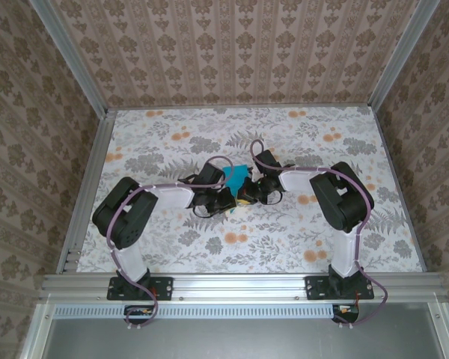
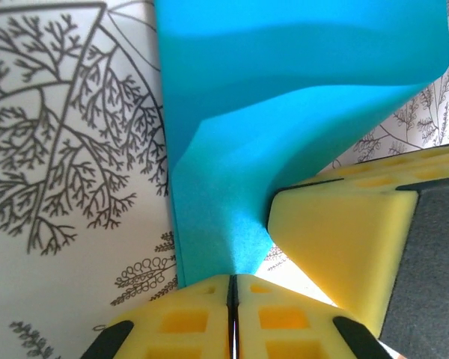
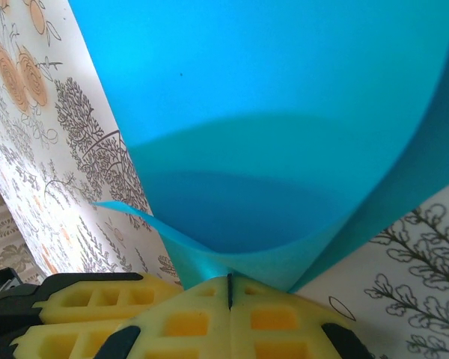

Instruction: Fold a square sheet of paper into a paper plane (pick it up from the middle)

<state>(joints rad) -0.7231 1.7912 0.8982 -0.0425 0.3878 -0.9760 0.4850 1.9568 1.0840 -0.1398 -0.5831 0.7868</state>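
Mid-surface, both arms meet over the floral surface (image 1: 172, 134). The square sheet of paper (image 1: 236, 178) is held between them, on the tabletop. The left gripper (image 2: 232, 299) has its yellow fingers pressed together with the sheet's lower edge caught in the seam. The right gripper (image 3: 228, 299) is likewise closed tight on the paper, just beside its partner.

The sheet bows in a soft, open curve and shows no sharp crease. It rises from the two pinch points like a scoop. From overhead it shows as a small irregular turquoise patch. Its longer run appears to go from the near side toward the far side of the surface, with its highest corner pointing away from the arm bases and slightly to the right. The exact lie of its edges cannot be told, because the curl hides them.

The risks lie in the grip. Two pinches this close on thin paper could tear it if the arms pull apart, or crumple it if they push together. The bowed sheet could also take a crooked crease when pressed down. With the fingers nearly touching, a small twist might knock one gripper against the other and work the paper loose.
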